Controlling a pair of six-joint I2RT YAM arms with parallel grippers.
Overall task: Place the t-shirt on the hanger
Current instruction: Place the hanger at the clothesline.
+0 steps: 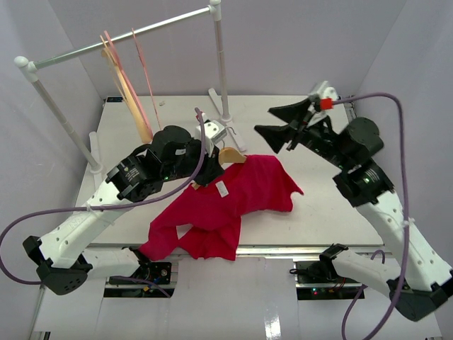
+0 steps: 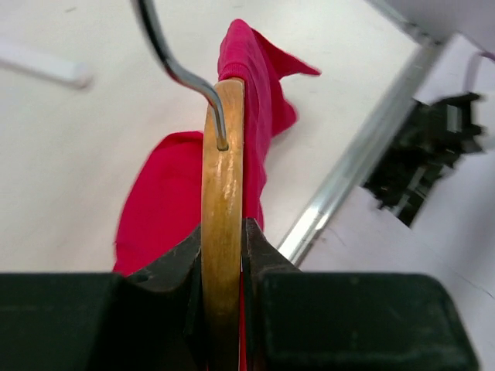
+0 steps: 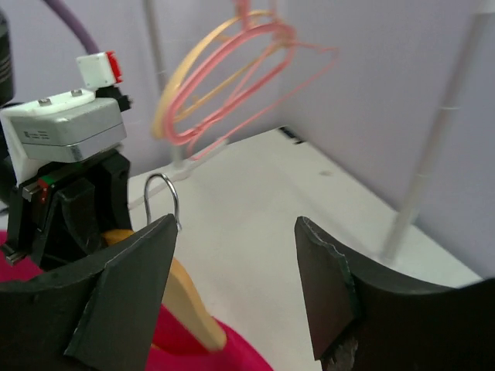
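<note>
The red t-shirt (image 1: pixel 233 195) hangs over the white table, draped over one arm of the wooden hanger (image 1: pixel 231 155). My left gripper (image 1: pixel 200 172) is shut on the hanger; the left wrist view shows its fingers clamped on the wood (image 2: pixel 223 224), with the silver hook (image 2: pixel 170 58) above and red cloth (image 2: pixel 166 197) beside and behind it. My right gripper (image 1: pixel 279 127) is open and empty, raised above the table to the right of the hanger. The right wrist view shows the hanger's arm (image 3: pixel 189 305), its hook (image 3: pixel 164 197) and red cloth (image 3: pixel 232 352) between and below its fingers.
A white clothes rail (image 1: pixel 120 39) stands at the back with thin pink hangers (image 1: pixel 124 78) and a pale wooden one (image 1: pixel 134 103) hung on it. The rail's right post (image 1: pixel 221 71) rises just behind the hanger. The table's front edge (image 1: pixel 283 248) lies close to the shirt.
</note>
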